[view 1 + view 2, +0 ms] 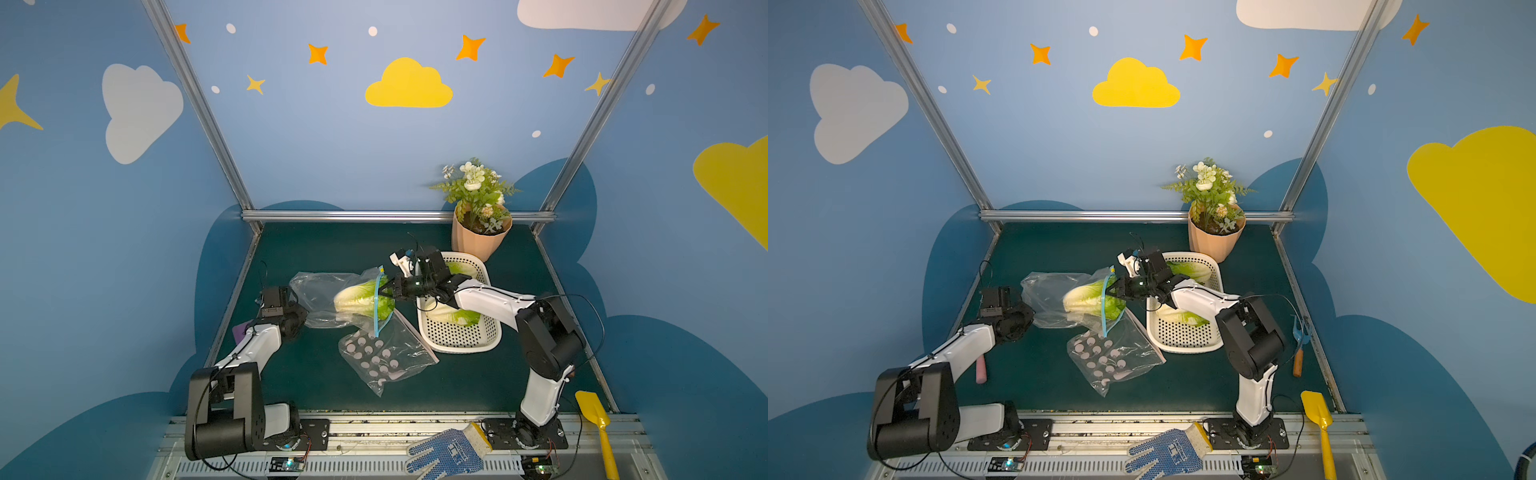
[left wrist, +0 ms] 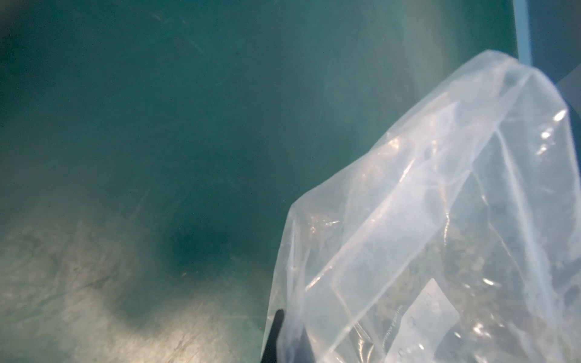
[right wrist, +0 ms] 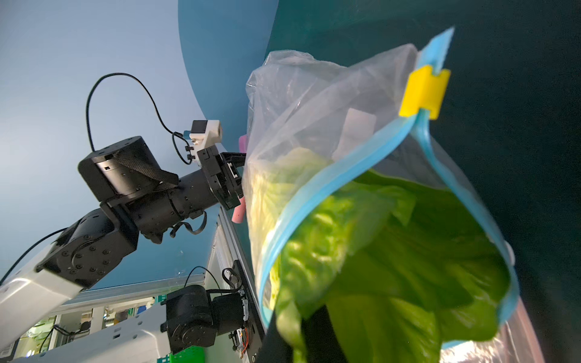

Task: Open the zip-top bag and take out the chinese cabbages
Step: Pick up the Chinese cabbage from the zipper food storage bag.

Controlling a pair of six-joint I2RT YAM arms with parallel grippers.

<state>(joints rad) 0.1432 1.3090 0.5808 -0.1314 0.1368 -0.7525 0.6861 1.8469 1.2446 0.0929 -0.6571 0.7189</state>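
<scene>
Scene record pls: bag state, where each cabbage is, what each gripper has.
bag: zip-top bag, mouth open toward the basket
inside: bagged cabbage, leafy end at the mouth
basket: far cabbage, near cabbage
left gripper: shut on the zip-top bag's closed end
right gripper: shut on the bagged cabbage's leaves
also: second bag of pink discs, lying in front

The walls point(image 1: 332, 145) are blue, with white clouds point(image 1: 139, 112) and orange stars point(image 1: 470, 48) painted on. A yellow cloud point(image 1: 409, 85) sits high up, far past the fingertips of the right gripper point(image 1: 385, 291). Under those fingertips is a dark green table top point(image 1: 316, 249). Shiny metal bars point(image 1: 374, 216) run along its edges.
</scene>
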